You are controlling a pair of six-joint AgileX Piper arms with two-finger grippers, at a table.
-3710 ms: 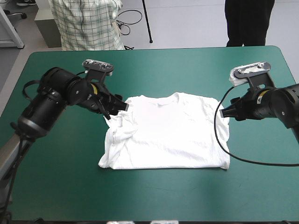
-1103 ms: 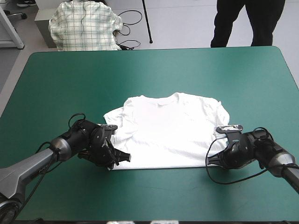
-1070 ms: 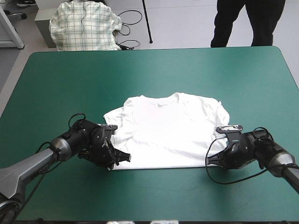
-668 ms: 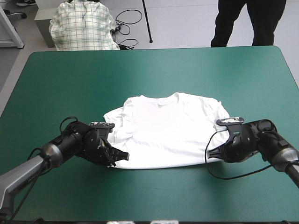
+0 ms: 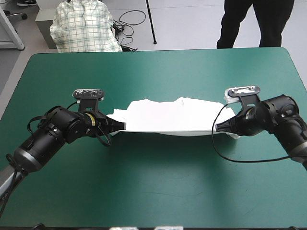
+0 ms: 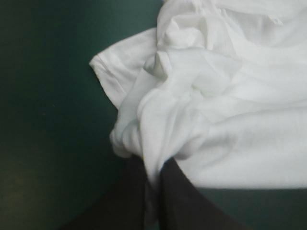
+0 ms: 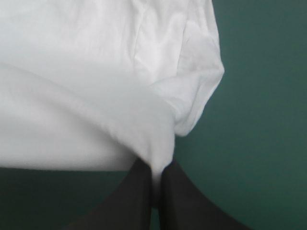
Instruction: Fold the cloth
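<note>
Pinched at the left in the left gripper [image 5: 122, 125], fingers all but closed on a bunched, wrinkled corner; stretched the soft white T-shirt [image 5: 168, 115] mid-table above the teal-green cover [image 5: 153, 182]; clamped a smoother fold likewise in the right gripper [image 5: 217, 128]

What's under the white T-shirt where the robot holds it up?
Under the raised near edge of the T-shirt, held by the left gripper and right gripper, only the teal-green cover and a shadow show. Farther back the cloth hides the rest.

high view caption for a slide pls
Left gripper and right gripper, each shut on a bottom corner of the white T-shirt, hold its hem lifted off the teal-green table.
</note>
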